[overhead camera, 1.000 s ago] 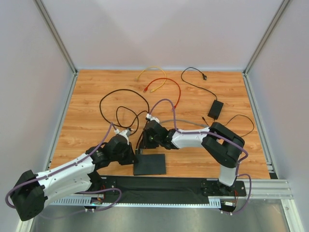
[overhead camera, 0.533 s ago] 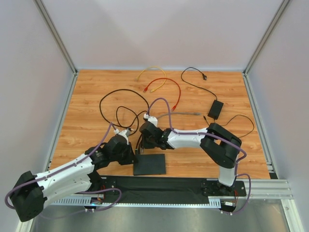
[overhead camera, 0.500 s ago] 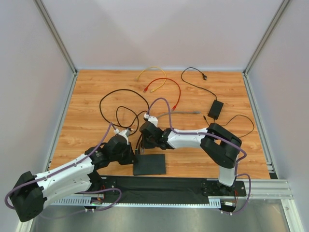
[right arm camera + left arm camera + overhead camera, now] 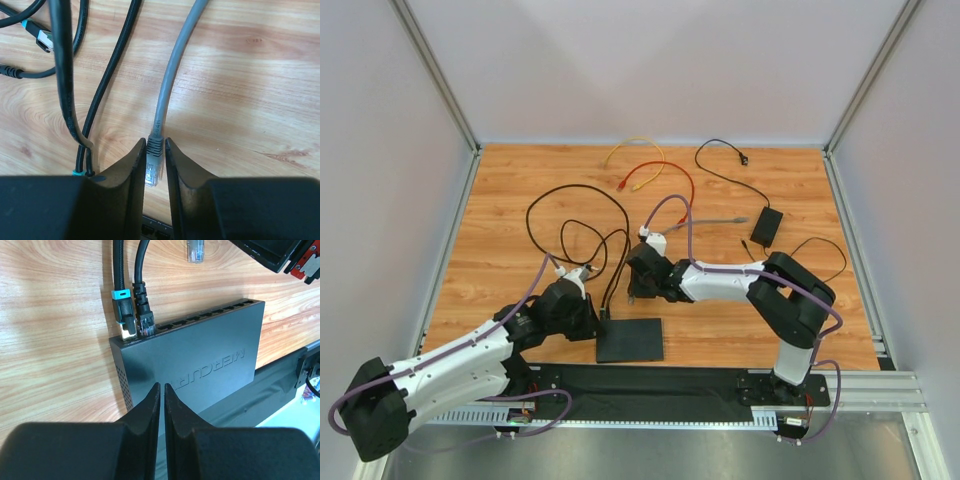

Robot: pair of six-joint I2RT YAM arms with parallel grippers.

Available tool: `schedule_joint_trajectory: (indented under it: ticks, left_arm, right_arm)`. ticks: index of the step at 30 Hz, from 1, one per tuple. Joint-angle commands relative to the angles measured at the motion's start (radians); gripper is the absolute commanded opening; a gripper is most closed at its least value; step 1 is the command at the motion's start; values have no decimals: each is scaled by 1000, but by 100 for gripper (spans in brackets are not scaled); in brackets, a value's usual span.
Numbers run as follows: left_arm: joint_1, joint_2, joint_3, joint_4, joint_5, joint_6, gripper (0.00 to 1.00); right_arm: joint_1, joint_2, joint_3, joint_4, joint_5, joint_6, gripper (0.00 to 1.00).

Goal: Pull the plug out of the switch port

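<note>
Plug (image 4: 153, 172): clear glossy plastic, boxy.

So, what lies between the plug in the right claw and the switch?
Only bare wooden table; the left wrist view shows that strip between the plug and the switch.

You've got a yellow cable (image 4: 636, 140) and a red cable (image 4: 690, 188) at the back, black adapter (image 4: 766, 226) to their right.
</note>
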Motion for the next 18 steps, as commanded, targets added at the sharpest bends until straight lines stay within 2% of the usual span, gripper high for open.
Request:
schedule_joint_trajectory:
  ticks: [1,9,18]
  left_arm:
    - [-2,-19,5,-13,-3,20,13]
    - [-2,-19,2,-7,-3,19,13]
    - [-2,-24,2,-10,-1,17,13]
  right_arm:
    - [-3,2,-38,-101,65,-31,25]
    - [54,-7,-6,-131,134,-72,41]
    - [78,56,57,-203,151,-88,41]
